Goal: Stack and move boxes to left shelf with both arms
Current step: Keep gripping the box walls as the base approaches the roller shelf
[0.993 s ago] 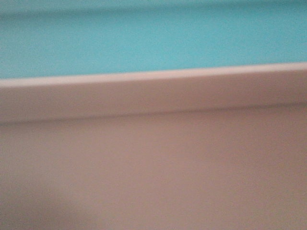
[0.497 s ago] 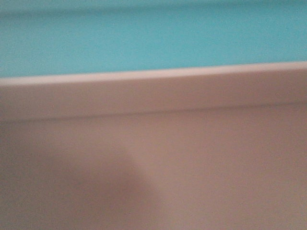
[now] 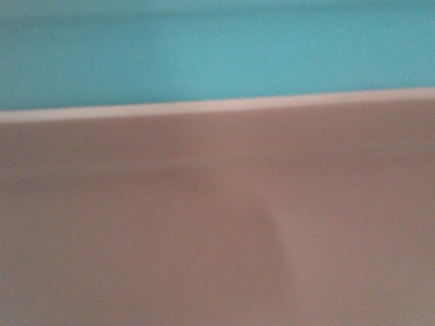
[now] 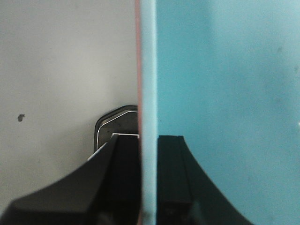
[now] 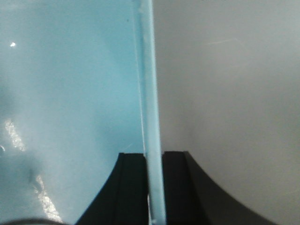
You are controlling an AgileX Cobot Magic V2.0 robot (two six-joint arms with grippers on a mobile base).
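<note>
Two bins fill the front view edge to edge. The salmon pink bin [image 3: 217, 238] takes the lower two thirds as a blurred wall, and the light blue bin [image 3: 217, 54] shows above its pale rim. The blue one appears to sit nested inside the pink one, so the stacking looks done and the carry to the left shelf is the step in hand. That shelf is in none of the views.

At centre bottom of the left wrist view, the left tool [image 4: 149, 154] is clamped across the blue wall with a thin pink edge pressed against it, so both bins are pinched together there. At centre bottom of the right wrist view, the right tool [image 5: 153, 161] is closed on the blue wall. No pink shows beside it, so I cannot tell whether the outer bin is caught too.

To do the carry well, I judge that both arms should travel at the same height and pace, holding their spacing so the walls neither bow nor slip, with the stack level.

Counted: two bins, two tools, two black fingers [image 4: 171, 159] on each, and one dark rounded object [image 4: 115, 123] on the grey surface [image 4: 56, 70], unidentifiable.
</note>
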